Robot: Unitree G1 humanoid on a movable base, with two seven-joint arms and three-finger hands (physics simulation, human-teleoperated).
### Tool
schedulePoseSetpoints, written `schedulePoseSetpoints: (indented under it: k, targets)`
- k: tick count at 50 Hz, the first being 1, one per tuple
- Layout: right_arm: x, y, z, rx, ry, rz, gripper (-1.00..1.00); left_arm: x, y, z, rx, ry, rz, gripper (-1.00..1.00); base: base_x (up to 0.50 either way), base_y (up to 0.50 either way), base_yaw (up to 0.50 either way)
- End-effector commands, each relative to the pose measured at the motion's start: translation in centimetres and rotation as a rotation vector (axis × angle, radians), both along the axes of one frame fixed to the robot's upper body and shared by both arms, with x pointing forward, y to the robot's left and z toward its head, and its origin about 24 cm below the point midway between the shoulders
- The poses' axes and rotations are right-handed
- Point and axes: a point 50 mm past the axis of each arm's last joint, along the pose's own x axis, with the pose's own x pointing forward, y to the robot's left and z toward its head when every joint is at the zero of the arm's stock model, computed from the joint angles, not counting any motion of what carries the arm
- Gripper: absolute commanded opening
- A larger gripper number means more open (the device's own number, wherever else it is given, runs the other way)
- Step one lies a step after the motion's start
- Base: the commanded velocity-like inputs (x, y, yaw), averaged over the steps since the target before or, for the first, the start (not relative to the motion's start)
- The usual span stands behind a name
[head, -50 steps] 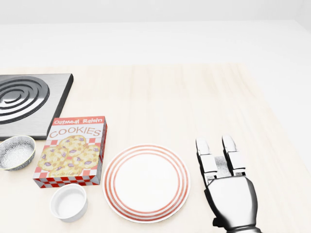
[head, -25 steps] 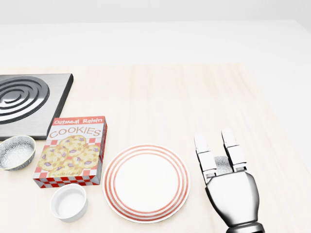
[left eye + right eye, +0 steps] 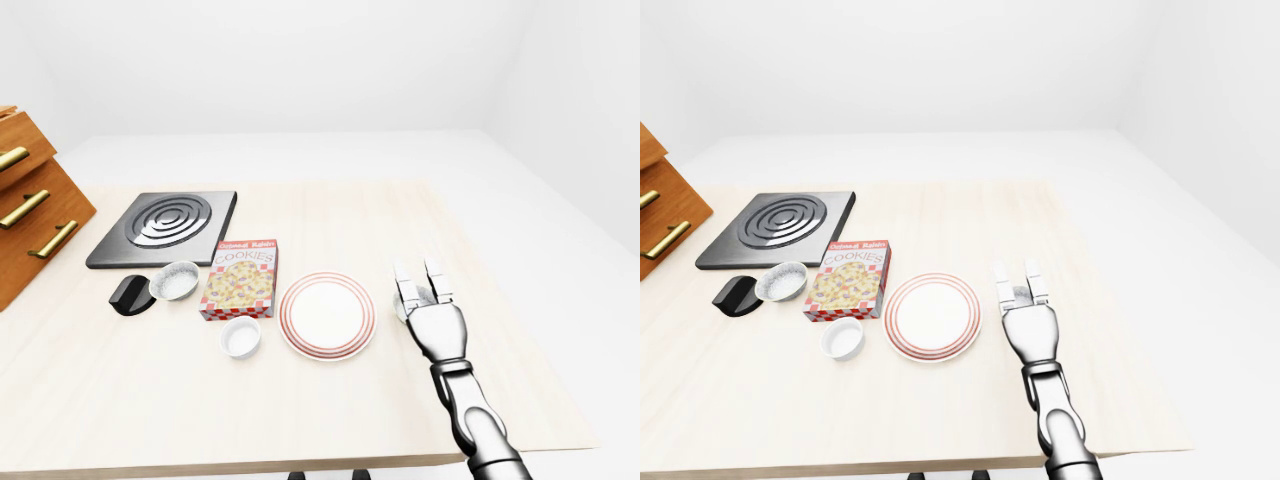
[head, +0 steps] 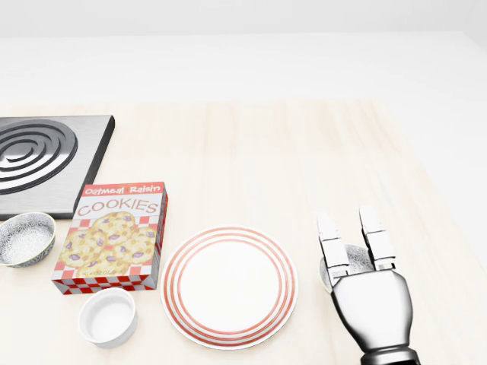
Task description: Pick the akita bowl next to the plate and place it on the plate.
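Beside the plate (image 4: 228, 285), spread fingers (image 4: 332, 242) cover the speckled grey bowl (image 4: 354, 258) (half hidden).

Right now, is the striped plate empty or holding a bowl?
Empty: the plate shows a bare white centre; the right hand is over a bowl beside it.

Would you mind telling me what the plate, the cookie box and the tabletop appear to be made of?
The plate looks like glazed ceramic: smooth white with red rings. The cookie box seems printed cardboard, flat-sided with matte graphics. The tabletop appears pale wood, showing faint lengthwise grain.
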Motion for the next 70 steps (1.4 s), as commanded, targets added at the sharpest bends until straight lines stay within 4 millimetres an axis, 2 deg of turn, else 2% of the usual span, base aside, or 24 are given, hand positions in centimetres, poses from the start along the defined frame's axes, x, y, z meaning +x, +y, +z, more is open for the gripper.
schedulePoseSetpoints:
  k: [1, 8, 16, 25, 27, 45, 46, 47, 48, 49, 60, 70]
  targets:
    - [0.7, -0.5, -1.3, 0.006, 0.018, -0.009, 1.00, 0.1, 0.0, -0.3, -0.008, 0.003, -0.001, 1.00, 0.00, 0.00, 0.00]
    - [1.2, -0.7, -2.6, 0.022, 0.080, -0.017, 1.00, 0.0, 0.0, 0.3, 0.009, -0.002, -0.002, 1.00, 0.00, 0.00, 0.00]
    - [1.8, -0.7, -2.9, 0.023, 0.104, -0.016, 1.00, 0.0, 0.0, 0.0, 0.001, 0.001, -0.002, 1.00, 0.00, 0.00, 0.00]
    - [2.5, -0.5, -4.6, -0.015, 0.196, -0.009, 1.00, -0.1, 0.0, 0.4, 0.011, -0.002, -0.004, 1.00, 0.00, 0.00, 0.00]
    - [2.6, -0.6, -4.9, -0.019, 0.215, -0.011, 1.00, -0.1, 0.0, 0.0, 0.000, 0.001, -0.004, 1.00, 0.00, 0.00, 0.00]
    - [2.1, -0.7, -6.5, 0.016, 0.301, -0.023, 1.00, -0.1, 0.0, 0.1, 0.004, -0.001, -0.006, 1.00, 0.00, 0.00, 0.00]
    - [2.0, -0.7, -6.6, 0.016, 0.306, -0.024, 0.42, -0.1, 0.0, 0.1, 0.004, -0.001, -0.006, 1.00, 0.00, 0.00, 0.00]
    - [2.0, -0.7, -6.8, 0.014, 0.314, -0.024, -0.36, -0.1, 0.0, 0.1, 0.005, -0.002, -0.006, 1.00, 0.00, 0.00, 0.00]
    - [2.0, -0.7, -6.8, 0.015, 0.317, -0.025, -0.78, -0.1, 0.0, 0.2, 0.005, -0.002, -0.006, 1.00, 0.00, 0.00, 0.00]
    - [2.0, -0.7, -6.9, 0.020, 0.319, -0.026, -1.00, -0.1, 0.0, 0.1, 0.005, -0.002, -0.006, 1.00, 0.00, 0.00, 0.00]
    - [2.1, -0.8, -6.4, 0.009, 0.290, -0.030, -1.00, -0.1, 0.0, 0.2, 0.005, -0.001, -0.009, 1.00, 0.00, 0.00, 0.00]
    - [2.7, -0.8, -4.1, -0.034, 0.168, -0.030, -1.00, -0.2, 0.0, 0.3, 0.008, -0.001, -0.011, 1.00, 0.00, 0.00, 0.00]
